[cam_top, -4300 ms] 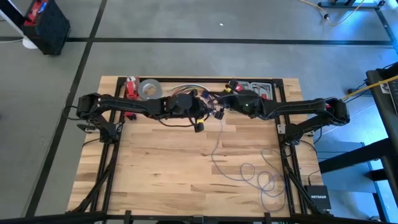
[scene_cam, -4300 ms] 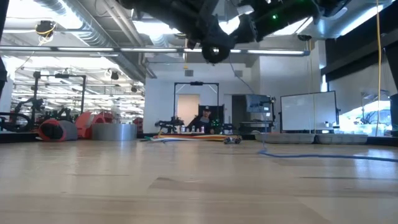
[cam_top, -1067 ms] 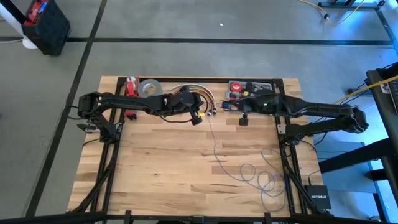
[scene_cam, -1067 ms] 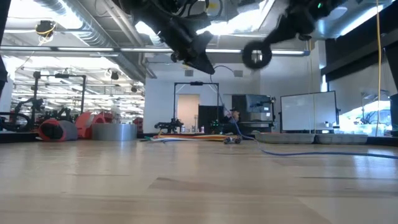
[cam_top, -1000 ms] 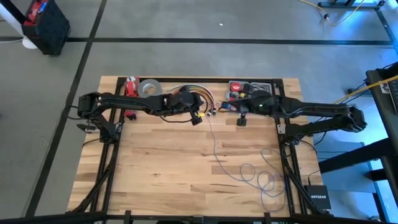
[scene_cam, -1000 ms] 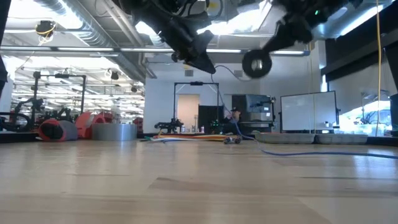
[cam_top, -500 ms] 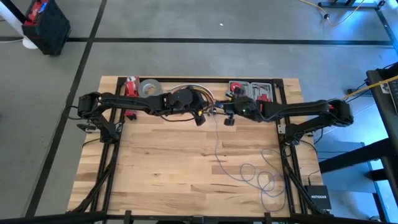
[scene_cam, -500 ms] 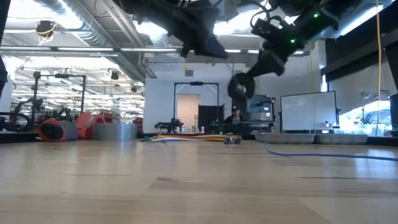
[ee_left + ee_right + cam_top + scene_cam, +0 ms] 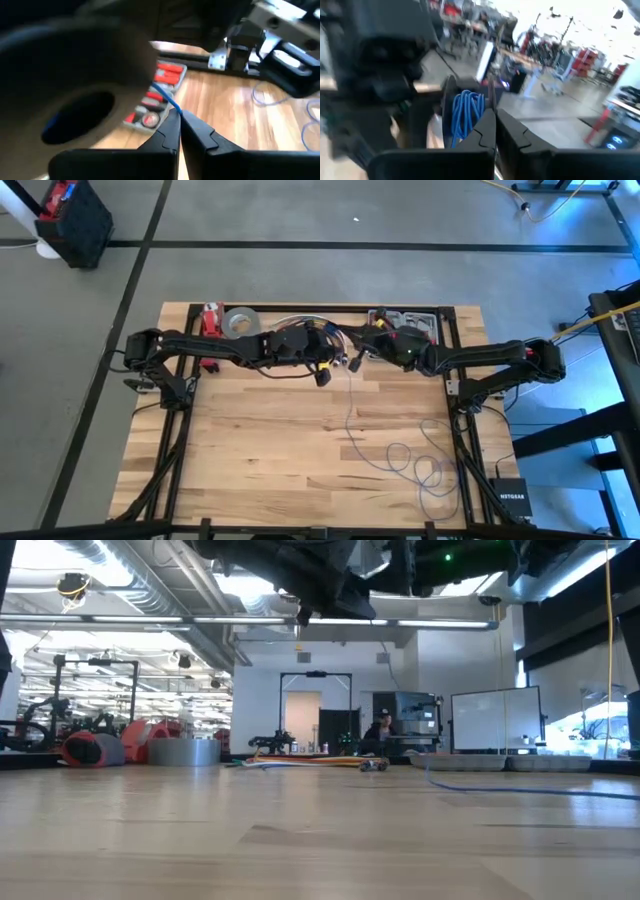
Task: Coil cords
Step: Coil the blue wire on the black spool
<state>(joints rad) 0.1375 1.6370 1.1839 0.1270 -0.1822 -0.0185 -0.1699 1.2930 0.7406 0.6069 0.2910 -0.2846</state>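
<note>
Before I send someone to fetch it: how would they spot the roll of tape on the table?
Go to the wooden table's far edge, left of where both arms meet. The roll of tape lies flat there beside a red object; it is the only silver-grey ring.

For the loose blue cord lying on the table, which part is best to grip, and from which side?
Probably the straight run of the cord, between the raised tools and the tangled loops near the table's right front edge. Come from straight above, at the end towards the loops: there it lies flat on the wood with bare table around it.
</note>
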